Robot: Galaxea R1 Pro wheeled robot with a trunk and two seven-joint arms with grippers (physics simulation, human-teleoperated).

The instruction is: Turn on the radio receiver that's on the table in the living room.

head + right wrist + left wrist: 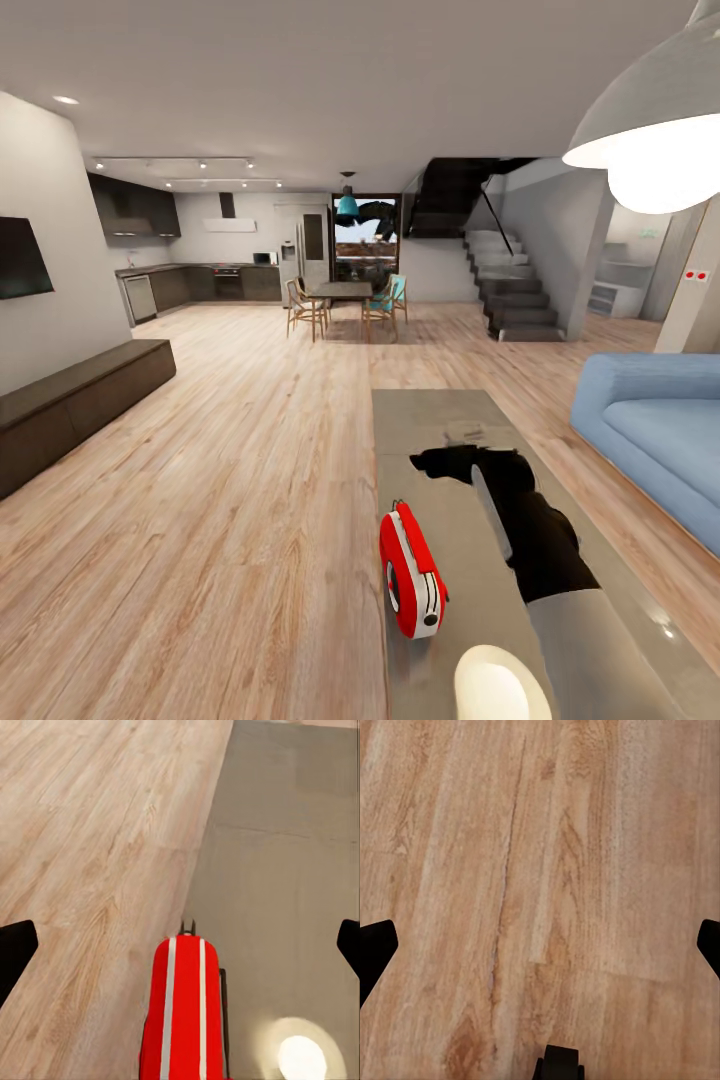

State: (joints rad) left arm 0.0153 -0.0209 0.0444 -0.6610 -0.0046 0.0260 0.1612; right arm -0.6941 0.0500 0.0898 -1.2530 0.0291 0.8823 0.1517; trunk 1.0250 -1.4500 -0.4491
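A bright red radio receiver [411,571] with white trim stands upright near the left edge of a long, glossy grey worktop [470,420] in the living room, wood floor [230,480] beside it. The right gripper [445,464], black, hangs above the worktop just beyond the radio. In the right wrist view its jaws are spread wide, holding nothing, with the radio's red top [184,1012] between them below. The left gripper [540,945] is likewise released, over bare floorboards. A light blue sofa [660,430] sits to the right.

radio receiver [182,1009] cut off at frame edge
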